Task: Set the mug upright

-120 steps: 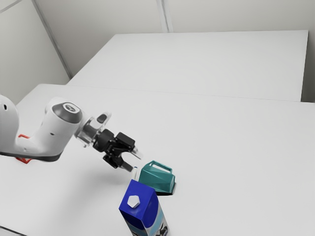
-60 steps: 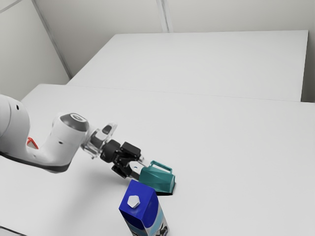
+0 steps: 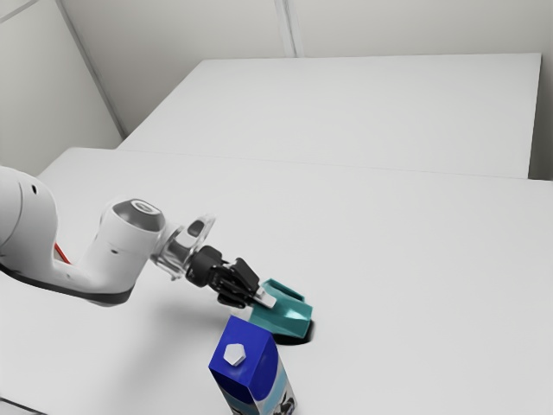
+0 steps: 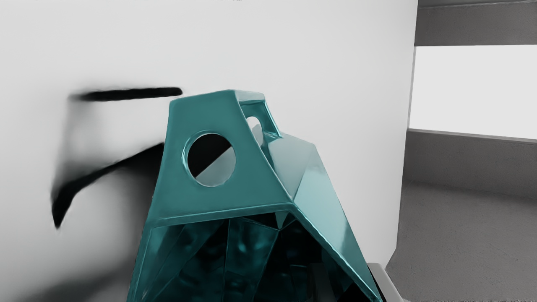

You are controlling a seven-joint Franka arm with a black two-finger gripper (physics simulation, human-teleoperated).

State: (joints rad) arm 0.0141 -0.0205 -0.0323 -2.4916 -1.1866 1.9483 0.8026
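Coming from the exterior view's left, your gripper [image 3: 265, 299] is clamped on the mug [image 3: 287, 321], one finger inside its wall, one outside; you've likely got the grasp, with righting and release left. The mug sits tipped just rightward, mouth facing your gripper.

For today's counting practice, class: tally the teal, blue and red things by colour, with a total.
Teal: 1 (faceted teal mug)
Blue: 1 (box-shaped carton with white cap)
Red: 1 (red thing, mostly hidden behind the white robot arm)
Total: 3
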